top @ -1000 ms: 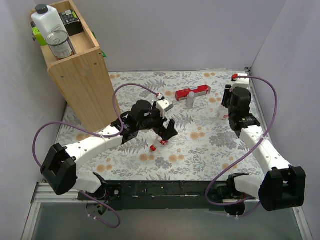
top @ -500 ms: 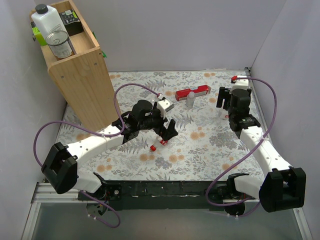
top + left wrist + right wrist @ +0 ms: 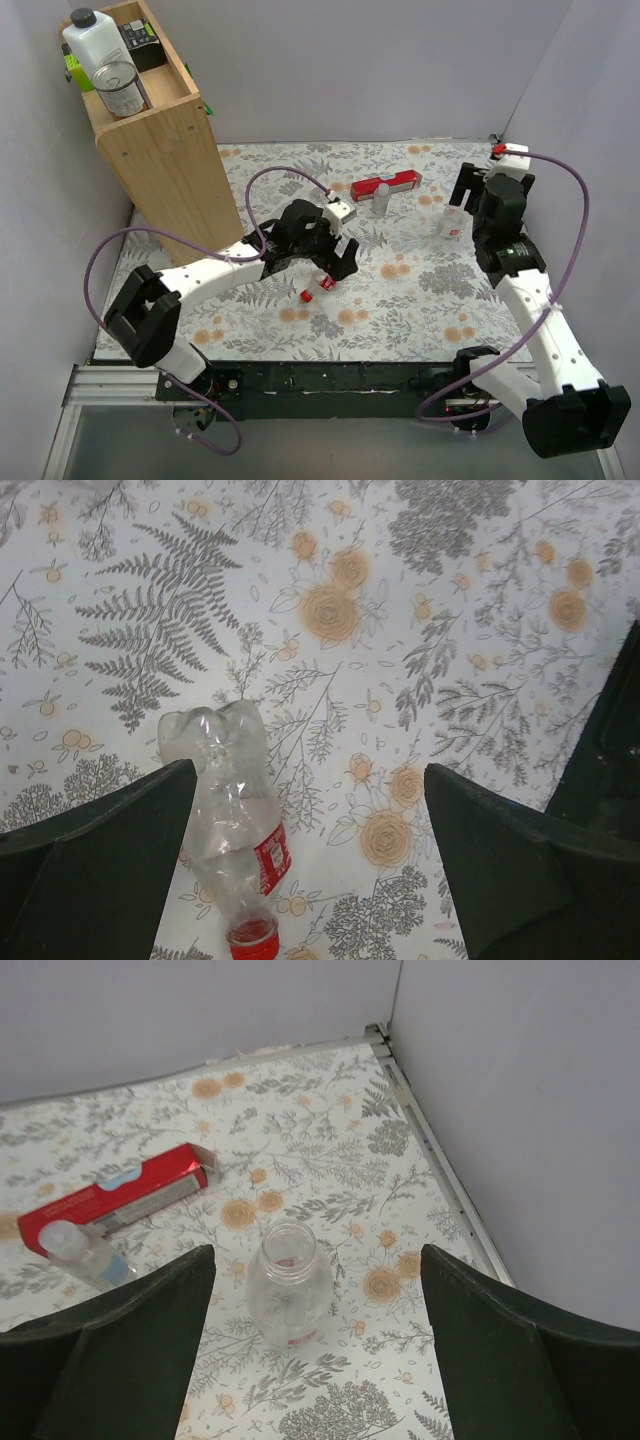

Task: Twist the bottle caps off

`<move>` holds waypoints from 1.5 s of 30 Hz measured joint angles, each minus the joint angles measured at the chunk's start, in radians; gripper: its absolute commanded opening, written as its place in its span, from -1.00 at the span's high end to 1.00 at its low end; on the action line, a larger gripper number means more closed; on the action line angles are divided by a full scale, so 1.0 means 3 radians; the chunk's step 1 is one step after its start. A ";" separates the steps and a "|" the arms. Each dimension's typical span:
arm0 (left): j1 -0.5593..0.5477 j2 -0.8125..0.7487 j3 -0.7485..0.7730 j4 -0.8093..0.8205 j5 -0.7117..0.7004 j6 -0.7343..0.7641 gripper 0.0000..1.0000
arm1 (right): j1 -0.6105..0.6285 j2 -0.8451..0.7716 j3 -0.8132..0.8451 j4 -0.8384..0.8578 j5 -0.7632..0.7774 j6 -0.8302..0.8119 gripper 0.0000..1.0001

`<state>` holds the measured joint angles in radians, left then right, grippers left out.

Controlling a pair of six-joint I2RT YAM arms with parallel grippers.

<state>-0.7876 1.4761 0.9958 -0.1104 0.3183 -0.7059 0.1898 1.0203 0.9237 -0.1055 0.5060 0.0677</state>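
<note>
A crumpled clear bottle (image 3: 228, 800) with a red label lies on the floral table, its red bottle cap (image 3: 252, 942) screwed on its neck. My left gripper (image 3: 310, 772) hovers open above it, a finger on either side, touching nothing. In the top view that bottle (image 3: 322, 284) and cap (image 3: 305, 296) lie just below the left gripper (image 3: 333, 268). An upright clear bottle (image 3: 290, 1285) stands with an open neck and no cap. My right gripper (image 3: 317, 1253) is open above it, apart from it; from above it (image 3: 466, 186) sits past the bottle (image 3: 452, 222).
A long red box (image 3: 385, 185) lies at the back, with a small clear bottle (image 3: 381, 198) in front of it. A tall wooden shelf (image 3: 165, 140) with a jug and a can stands at the back left. The side wall (image 3: 520, 1110) runs close on the right.
My right gripper has opened and pulled up and back from the upright bottle, toward the right side wall. The left arm has shifted slightly to the right, still open.
</note>
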 measured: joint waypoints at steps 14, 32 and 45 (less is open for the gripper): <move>0.0000 0.0916 0.0242 -0.0308 -0.0562 -0.0104 -0.83 | 0.0000 -0.0696 0.0094 -0.0378 -0.0659 0.0320 -0.54; 0.0607 0.0481 0.0196 0.0092 -0.0197 -0.1001 -0.05 | 0.1164 -0.0540 0.0392 -0.0500 -0.1336 0.0468 -0.25; 0.1085 -0.0071 -0.0346 0.1573 0.0197 -0.2405 -0.06 | 0.2187 0.0223 -0.0074 -0.0139 -0.1479 0.1069 -0.42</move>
<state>-0.4622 1.4548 0.8921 0.3614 0.3775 -1.4273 0.8459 1.0870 0.9016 -0.1471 0.0624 0.3885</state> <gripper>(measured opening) 0.585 0.703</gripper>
